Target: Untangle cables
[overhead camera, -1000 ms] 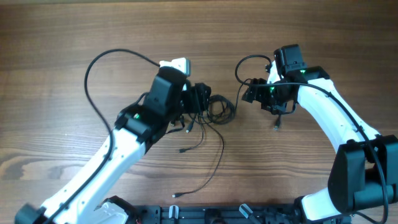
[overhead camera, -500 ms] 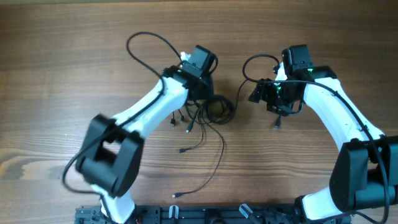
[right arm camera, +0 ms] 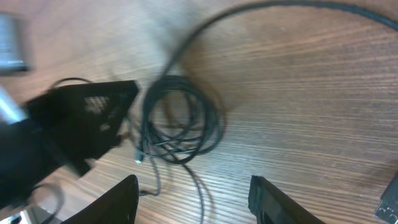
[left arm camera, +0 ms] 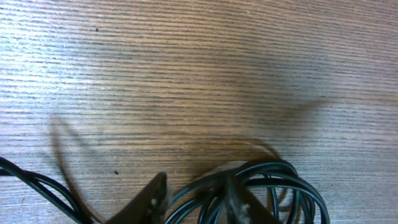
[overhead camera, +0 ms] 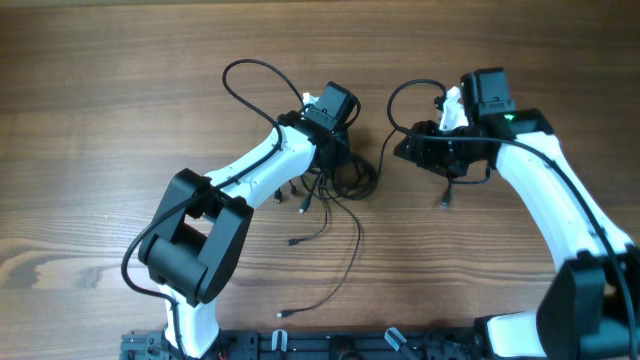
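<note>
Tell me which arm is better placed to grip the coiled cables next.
The left, probably. The left hand straddles strands of the coiled cables, its fingers on either side. The right hand hangs open beside the coil, apart from it.
</note>
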### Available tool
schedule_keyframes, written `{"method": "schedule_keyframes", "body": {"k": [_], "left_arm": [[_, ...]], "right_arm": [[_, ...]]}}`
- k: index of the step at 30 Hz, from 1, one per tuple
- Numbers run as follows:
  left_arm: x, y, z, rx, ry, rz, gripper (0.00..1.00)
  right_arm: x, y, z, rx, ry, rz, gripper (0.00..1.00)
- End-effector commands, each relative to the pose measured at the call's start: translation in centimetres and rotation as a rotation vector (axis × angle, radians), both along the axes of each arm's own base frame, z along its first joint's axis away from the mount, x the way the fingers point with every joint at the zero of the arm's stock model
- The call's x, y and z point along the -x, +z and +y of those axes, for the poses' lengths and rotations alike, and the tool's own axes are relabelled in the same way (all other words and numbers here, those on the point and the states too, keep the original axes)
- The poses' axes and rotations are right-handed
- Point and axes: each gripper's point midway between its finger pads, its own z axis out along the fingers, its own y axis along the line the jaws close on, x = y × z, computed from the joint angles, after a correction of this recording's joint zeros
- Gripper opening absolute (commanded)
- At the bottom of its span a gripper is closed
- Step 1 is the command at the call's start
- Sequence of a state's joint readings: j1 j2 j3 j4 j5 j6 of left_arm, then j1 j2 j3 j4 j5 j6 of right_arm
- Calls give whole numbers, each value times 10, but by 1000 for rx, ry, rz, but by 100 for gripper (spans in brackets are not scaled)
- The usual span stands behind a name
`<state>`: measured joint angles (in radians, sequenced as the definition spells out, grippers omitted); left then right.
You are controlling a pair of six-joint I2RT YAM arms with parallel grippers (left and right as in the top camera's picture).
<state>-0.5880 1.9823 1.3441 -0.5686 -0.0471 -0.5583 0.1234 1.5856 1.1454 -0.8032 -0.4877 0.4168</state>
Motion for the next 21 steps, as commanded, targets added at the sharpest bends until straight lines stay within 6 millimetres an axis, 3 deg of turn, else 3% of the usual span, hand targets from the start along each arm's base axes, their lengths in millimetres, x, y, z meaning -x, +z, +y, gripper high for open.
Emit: {"method": "schedule_keyframes", "body": {"k": [1,4,6,9,13,21], "left_arm": [[-2,0,-5,12,-9,-1,24],[-4,1,-6,16,-9,-6,11],[-3,-1,-5,15,-10,-3,9],[0,-3,-6,6,-29,7,10],[9,-5,-15,11,-180,26,12],[19,-9,-10,-12,-212,66,12]], "right_arm": [[-3,37,5,-44,4,-103,59],[-3,49,5,-58,-21,-126,59],[-2,54,5,-64,-32,-133,59],[-1,56,5,-66,-33,-139,59],[0,55,5,-64,-33,-132,59],[0,55,5,-63,-31,-134,60]]}}
